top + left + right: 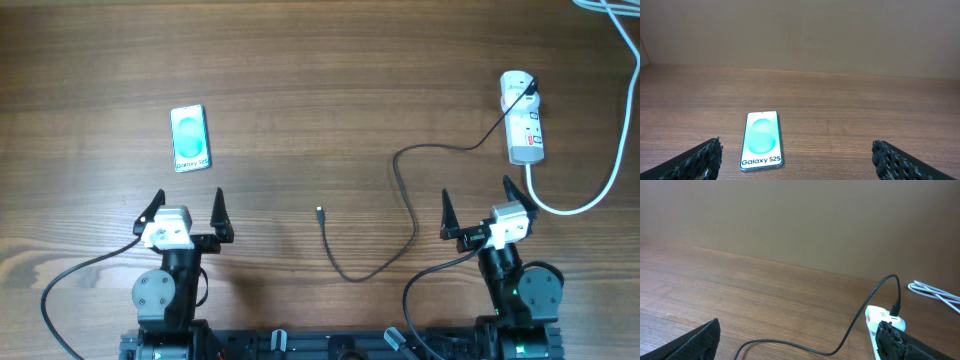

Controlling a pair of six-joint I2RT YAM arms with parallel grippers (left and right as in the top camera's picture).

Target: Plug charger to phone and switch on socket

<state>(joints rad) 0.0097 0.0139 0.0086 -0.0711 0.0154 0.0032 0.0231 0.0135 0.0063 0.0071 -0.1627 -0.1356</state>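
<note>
L hand (188, 196) wide open, empty — phone (190, 138) ahead, R hand (477, 190) wide open too, nothing held

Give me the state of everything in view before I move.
phone, flat, screen up, nothing plugged in.
socket, switch position cannot tell.
charger, one end in the socket, other end loose, away from the phone.
left gripper, open, empty.
right gripper, open, empty.

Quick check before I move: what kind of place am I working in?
Probably an indoor lab or test bench: a wood-grain table against a plain wall, set with a phone, a power strip and a black charger cable.
</note>
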